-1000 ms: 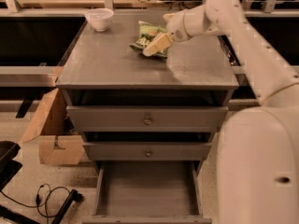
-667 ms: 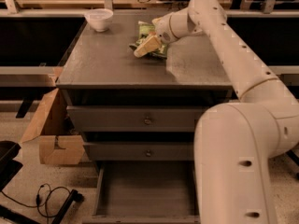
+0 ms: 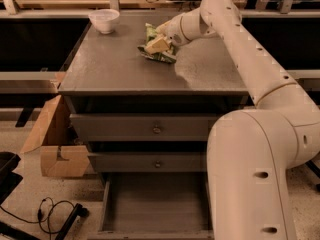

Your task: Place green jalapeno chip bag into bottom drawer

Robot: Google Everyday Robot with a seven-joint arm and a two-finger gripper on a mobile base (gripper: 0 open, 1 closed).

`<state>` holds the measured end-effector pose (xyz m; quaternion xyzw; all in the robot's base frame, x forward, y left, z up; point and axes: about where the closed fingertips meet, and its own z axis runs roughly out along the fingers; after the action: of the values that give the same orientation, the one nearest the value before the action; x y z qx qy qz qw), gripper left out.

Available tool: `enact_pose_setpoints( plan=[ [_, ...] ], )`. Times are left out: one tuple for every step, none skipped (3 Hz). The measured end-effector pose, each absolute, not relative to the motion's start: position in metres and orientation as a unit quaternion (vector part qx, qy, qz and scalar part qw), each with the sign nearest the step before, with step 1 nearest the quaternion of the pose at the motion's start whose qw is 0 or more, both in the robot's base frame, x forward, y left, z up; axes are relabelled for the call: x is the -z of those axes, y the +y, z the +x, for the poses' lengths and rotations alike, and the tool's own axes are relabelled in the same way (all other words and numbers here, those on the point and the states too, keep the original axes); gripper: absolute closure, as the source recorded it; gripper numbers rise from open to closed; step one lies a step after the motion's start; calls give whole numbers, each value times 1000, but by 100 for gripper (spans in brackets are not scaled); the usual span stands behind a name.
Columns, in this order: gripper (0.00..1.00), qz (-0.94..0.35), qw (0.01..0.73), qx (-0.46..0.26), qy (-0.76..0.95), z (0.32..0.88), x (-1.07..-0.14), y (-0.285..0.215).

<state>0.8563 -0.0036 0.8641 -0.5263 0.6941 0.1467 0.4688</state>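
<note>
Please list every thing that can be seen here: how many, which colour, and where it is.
Small crinkly green chip bag: one, green, cabinet top, rear middle.
Grey wooden cabinet: one, grey, centre.
Shallow grey wooden bottom drawer: one, grey, pulled out, lowest.
Round-knobbed upper drawers: two, grey, closed.
Small round white bowl: one, white, top's back left corner.
Brown cardboard box: one, brown, floor, left of cabinet.
Thin black cable: one, black, floor, lower left.
Robot arm: one, cream, from right.
Pincer: one, pale, at the bag.
</note>
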Motion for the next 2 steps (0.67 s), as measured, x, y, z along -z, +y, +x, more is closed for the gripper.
enact_pose_setpoints(
  plan=[
    [80, -526, 469, -147, 694, 856, -864, -4],
    [100, -526, 469, -147, 694, 856, -864, -4]
  ],
)
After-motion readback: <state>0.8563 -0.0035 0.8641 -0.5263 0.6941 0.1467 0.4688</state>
